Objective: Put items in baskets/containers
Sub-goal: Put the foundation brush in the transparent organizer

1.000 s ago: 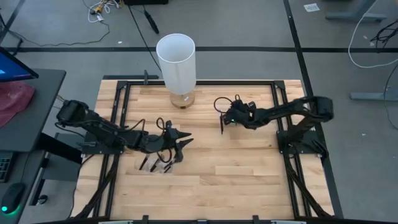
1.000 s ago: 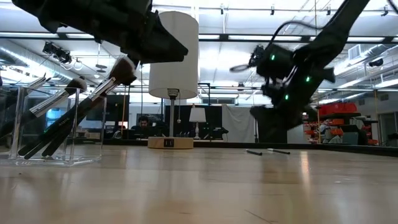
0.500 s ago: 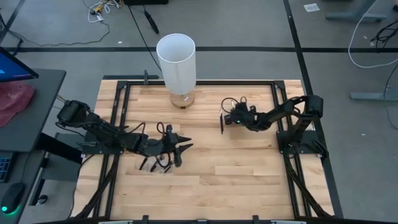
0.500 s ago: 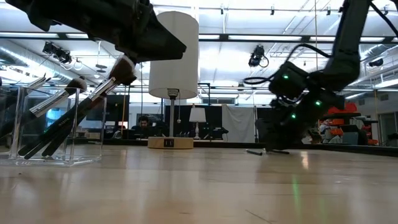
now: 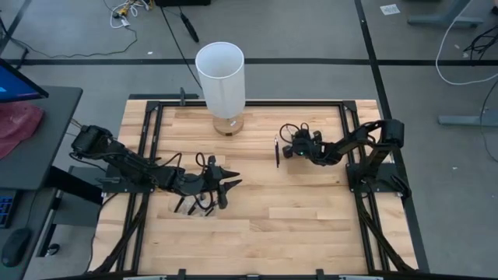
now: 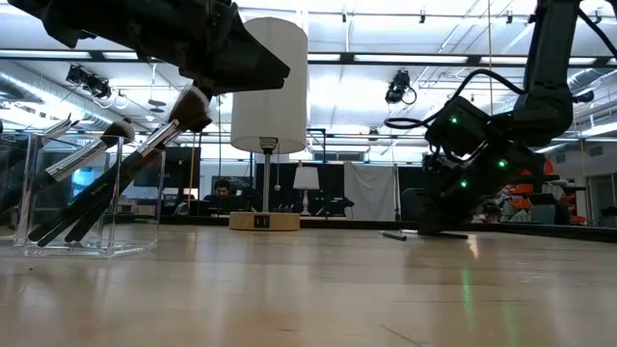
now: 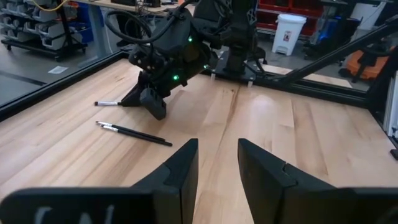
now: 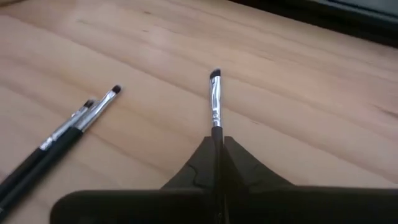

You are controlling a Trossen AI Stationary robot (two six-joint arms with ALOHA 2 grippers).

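Three thin dark makeup brushes lie on the wooden table right of centre [image 5: 276, 152]. My right gripper [image 8: 216, 138] is down at the table and shut on one brush [image 8: 215, 102]. That brush's silvery ferrule and small tip stick out past the fingers. The other two brushes [image 8: 74, 130] lie side by side next to it. My left gripper [image 7: 214, 165] hangs open with nothing between its fingers, just above the clear container [image 6: 82, 198]. Several brushes lean inside the container. It stands near the table's left side [image 5: 189, 204]. My right gripper pinches the brush's dark handle [image 8: 216, 129] between its two fingers, just behind the ferrule. The fingers come slanting down from the table's right side and lie along the brush. The brush points forward out of the fingertips, about level, at the table's surface [image 7: 107, 102].
A tall white cylinder [image 5: 221, 78] on a wooden base stands at the table's far edge, left of centre. A black frame [image 5: 354, 140] runs round the table. Bare wood [image 5: 296, 225] lies between the arms and toward the near edge.
My right gripper has come down from above the table to the brushes and now sits at the table's surface. My left arm has kept still over the container.
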